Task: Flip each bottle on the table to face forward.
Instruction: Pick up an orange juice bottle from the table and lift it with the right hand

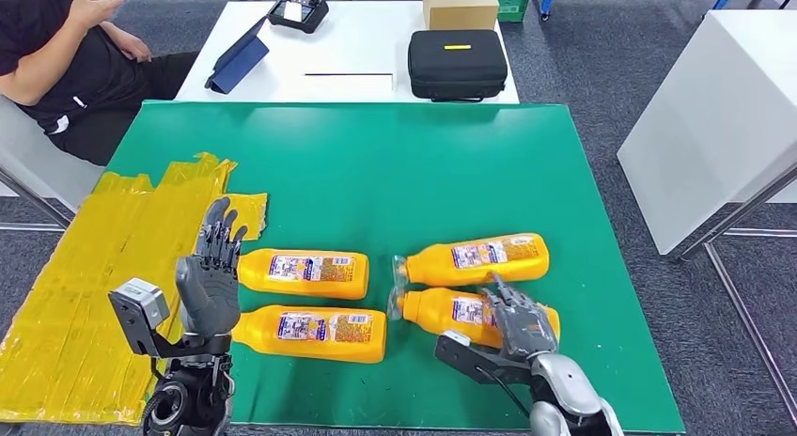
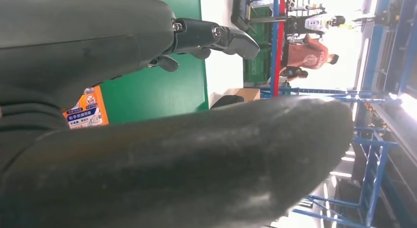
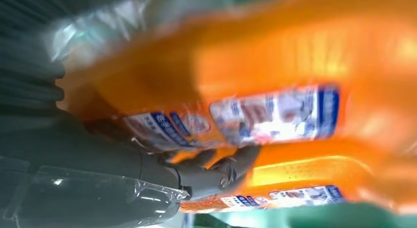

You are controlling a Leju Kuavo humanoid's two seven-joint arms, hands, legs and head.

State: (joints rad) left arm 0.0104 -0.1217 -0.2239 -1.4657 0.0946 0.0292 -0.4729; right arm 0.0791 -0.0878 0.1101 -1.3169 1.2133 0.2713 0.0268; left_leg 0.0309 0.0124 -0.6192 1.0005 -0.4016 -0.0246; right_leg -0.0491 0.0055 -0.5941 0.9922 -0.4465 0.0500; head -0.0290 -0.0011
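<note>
My right hand (image 1: 520, 325): it lay on the near right bottle (image 1: 451, 311), fingers spread over its base end and touching it. In the right wrist view, blurred, my fingers (image 3: 216, 171) pressed against that orange body; I could not tell whether they truly gripped it.
My left hand (image 1: 211, 272): it stood upright with the fingers apart and extended, holding nothing, just beside the neck ends of the two left bottles. The left wrist view showed my thumb (image 2: 196, 164) and darker fingers (image 2: 216, 36) spread wide.
Near left bottle (image 1: 310, 332): it lay on its side on the green table (image 1: 376, 163), label up, just right of my left wrist.
Near right bottle: it lay on its side with its clear cap end pointing left, towards the left pair, partly under my right hand.
Far left bottle (image 1: 303, 272): on its side, parallel to the near left one and just behind it.
Far right bottle (image 1: 473, 258): on its side, slightly tilted, just behind the near right bottle, clear cap to the left.
Yellow sheet (image 1: 85, 286): crinkled, covering the table's left edge, beside my left hand.
White table (image 1: 357, 55): beyond the green one, carrying a black case (image 1: 457, 64), a cardboard box (image 1: 460, 5) and a blue tablet cover (image 1: 237, 58).
Person (image 1: 66, 65): seated at the far left.
</note>
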